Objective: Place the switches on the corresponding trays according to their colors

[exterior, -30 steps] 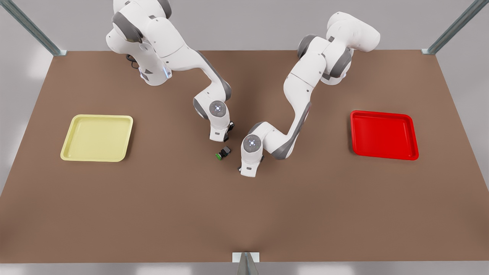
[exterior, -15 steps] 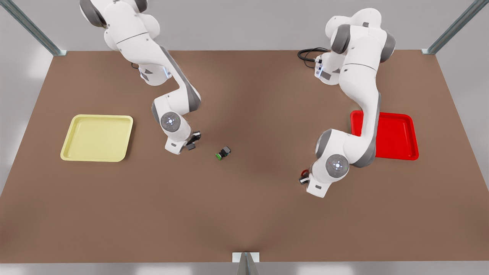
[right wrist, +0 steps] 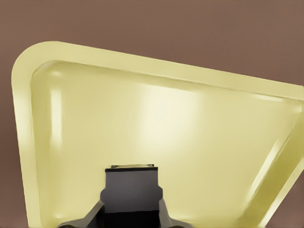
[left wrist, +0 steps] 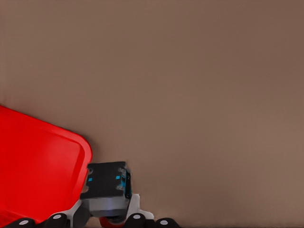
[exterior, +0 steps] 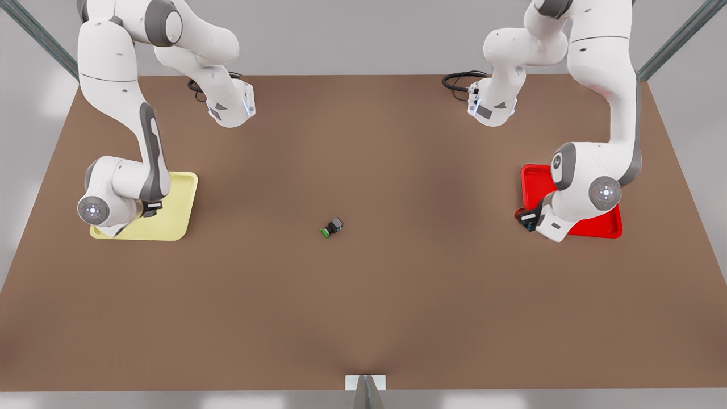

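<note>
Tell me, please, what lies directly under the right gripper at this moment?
Under the right gripper, which holds a black-bodied switch, lies the bare floor of the yellow tray. The switch's cap is covered, so its colour cannot be seen, nor the tray floor beneath it.

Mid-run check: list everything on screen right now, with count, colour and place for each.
table: one, brown, under everything.
yellow tray: one, pale yellow, front view's left.
red tray: one, bright red, front view's right.
green-capped switch: one, black body, mid-table, free of both arms.
red-capped switch: one, dark body, held at the red tray's corner.
dark switch body: one, cap hidden, held above the yellow tray.
left gripper: one, clamping the red-capped switch.
right gripper: one, clamping the dark switch body.
</note>
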Tool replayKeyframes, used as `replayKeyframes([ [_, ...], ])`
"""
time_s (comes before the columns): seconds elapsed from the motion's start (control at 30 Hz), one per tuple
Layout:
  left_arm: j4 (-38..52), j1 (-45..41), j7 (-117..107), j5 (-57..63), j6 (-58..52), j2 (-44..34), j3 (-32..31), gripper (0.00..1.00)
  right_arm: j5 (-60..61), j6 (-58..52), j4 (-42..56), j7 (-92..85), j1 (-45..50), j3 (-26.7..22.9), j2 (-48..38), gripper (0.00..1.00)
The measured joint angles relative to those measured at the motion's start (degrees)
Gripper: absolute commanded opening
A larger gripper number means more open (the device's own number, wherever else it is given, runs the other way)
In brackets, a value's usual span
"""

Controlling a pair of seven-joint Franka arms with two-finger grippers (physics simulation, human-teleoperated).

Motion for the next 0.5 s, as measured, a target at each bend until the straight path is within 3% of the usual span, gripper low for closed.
replayKeyframes([
  [0.33, -11.97, 11.72, 8.61, 0.55, -0.92, -8.66, 0.0, 0.55, -0.73, 0.08, 0.16, 0.61, -0.11, 0.03, 0.77, 1.0],
  [0.37, -12.02, 12.5, 8.61, 0.69, -1.01, -8.68, 0.0, 0.64, -0.83, -0.98, 0.44, 0.53, 0.01, 0.09, -0.54, 1.0],
  [0.4, -12.04, 13.22, 7.26, 0.8, -1.06, -8.68, 0.01, 1.0, -1.66, -4.5, 2.44, 0.52, -0.04, 0.87, -4.19, 1.0],
  [0.47, -12.02, 14.5, 6.36, 0.96, -1.06, -8.63, 0.01, 1.0, -1.17, -25.36, 23.85, -1.61, 0.07, 8.84, -6.61, 1.0],
  [0.5, -12.02, 15.09, 6.21, 1.01, -1.06, -8.6, -0.06, 1.0, -0.81, -27.22, 31.48, -3.84, 0.53, 10.95, -6.67, 1.0],
])
